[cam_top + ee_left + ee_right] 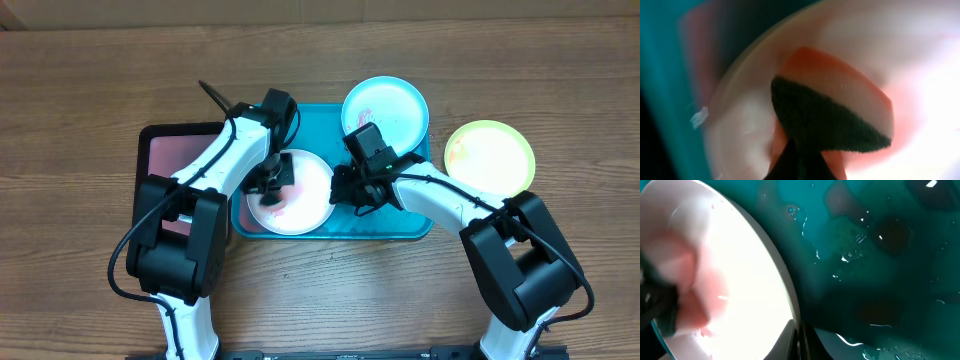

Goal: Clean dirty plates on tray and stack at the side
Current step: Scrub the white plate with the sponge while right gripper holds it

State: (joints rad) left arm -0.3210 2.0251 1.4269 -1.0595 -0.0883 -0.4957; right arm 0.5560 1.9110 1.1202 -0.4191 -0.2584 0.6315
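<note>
From overhead, the teal tray (400,228) lies mid-table with the white plate (305,200) flat in its left half. The light blue plate (395,105) sits at the tray's far right corner and overhangs the far rim. The yellow-green plate (490,158) rests on the wooden table (80,100) just right of the tray. A black-rimmed tray (170,150) with a pink inside lies against the teal tray's left edge, under the left arm.

The left gripper (268,185) hangs over the white plate's left part, closed on a sponge (282,170). The right gripper (342,190) is at that plate's right edge.

Only the left wrist view shows the sponge (840,100) closely. It has an orange body and a dark scouring face, and it is pressed onto the white plate (920,60). A pink film spreads around it, and the teal tray wall (665,100) stands just left.

Only the right wrist view shows the right gripper (800,341) pinched shut on the white plate's rim (787,300). The tray floor (880,280) beyond it is bare and wet with droplets, and a pink smear lies on the plate's far side.

Faint red marks show on the light blue and yellow-green plates. The tray's near right quarter is open floor. Bare table lies right of and near the yellow-green plate, and along the far side.
</note>
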